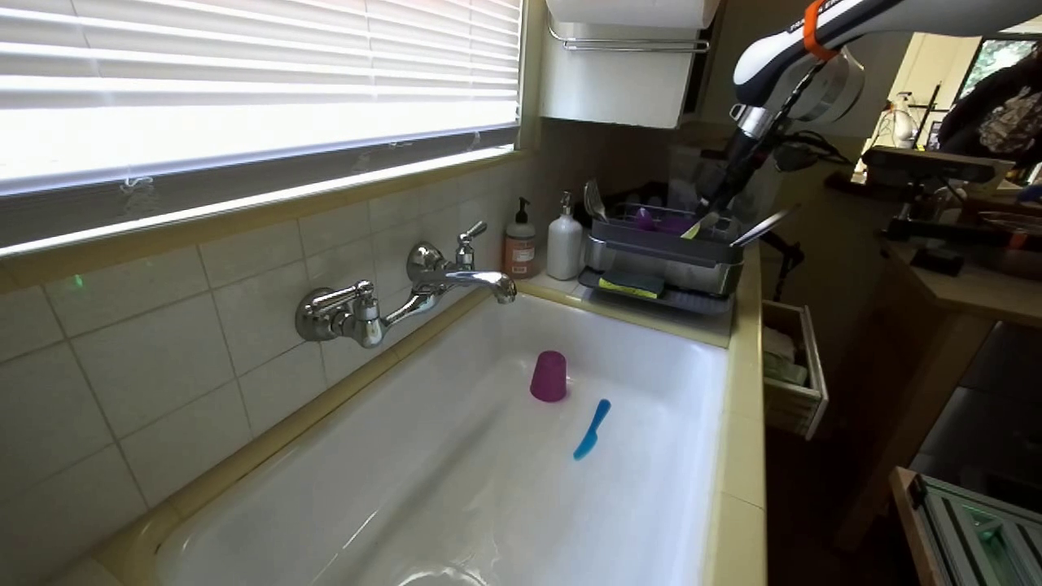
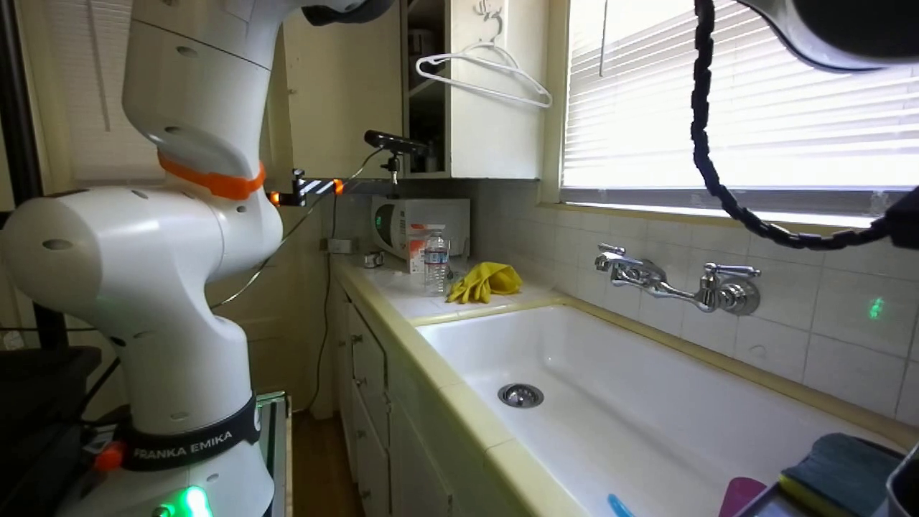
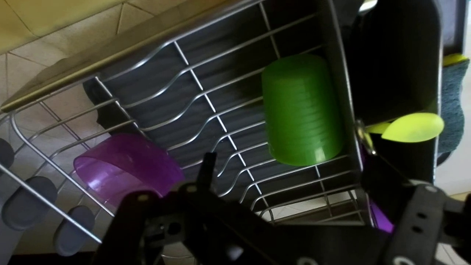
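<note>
My gripper (image 3: 290, 162) stands open above the dish rack (image 3: 241, 158) in the wrist view, with nothing held between its fingers. Nearest ahead of the gap is a green cup (image 3: 301, 110), lying on the rack's wires. To the left a purple cup (image 3: 127, 165) lies tilted, partly hidden by the left finger. A yellow-green utensil (image 3: 414, 127) sticks out of the dark side holder beside the right finger, whose tip is hard to make out. In an exterior view the dark gripper (image 1: 720, 191) reaches down into the grey rack (image 1: 663, 248) beyond the sink.
A magenta cup (image 1: 549, 378) and a blue knife (image 1: 593, 429) lie in the white sink (image 1: 651, 488). Two soap bottles (image 1: 564, 244) and a sponge (image 1: 632, 283) are beside the rack. The faucet (image 1: 480, 281) juts over the basin. Yellow gloves (image 2: 488, 281) lie on the far counter.
</note>
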